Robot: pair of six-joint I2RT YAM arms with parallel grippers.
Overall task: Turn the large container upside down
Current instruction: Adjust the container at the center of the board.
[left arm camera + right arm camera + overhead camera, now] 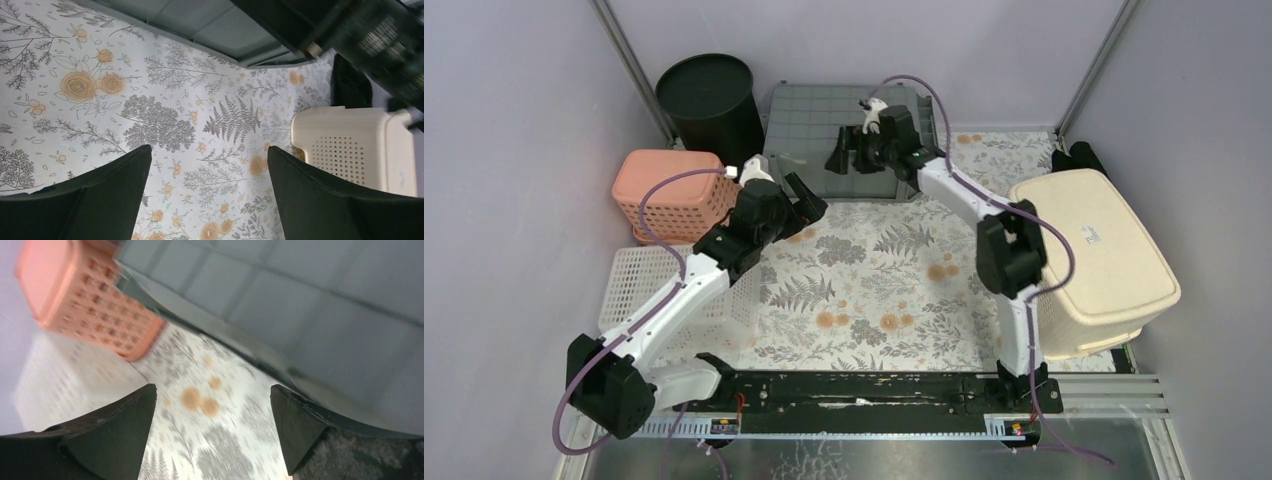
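Wide-parted right pincer (846,160) beside gray container (809,125)

No text, label, brand or number could be read in any view. A small dark marking stood on top of the cream container (1099,262), too small to make out. A printed patch on the right arm (386,39) was blurred.

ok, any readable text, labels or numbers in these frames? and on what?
No text can be read in any view.
Cream container: small dark mark on its top face, too small to read.
Right arm at the top right of the left wrist view: pale printing, too blurred to read.
Right wrist view: no text visible.
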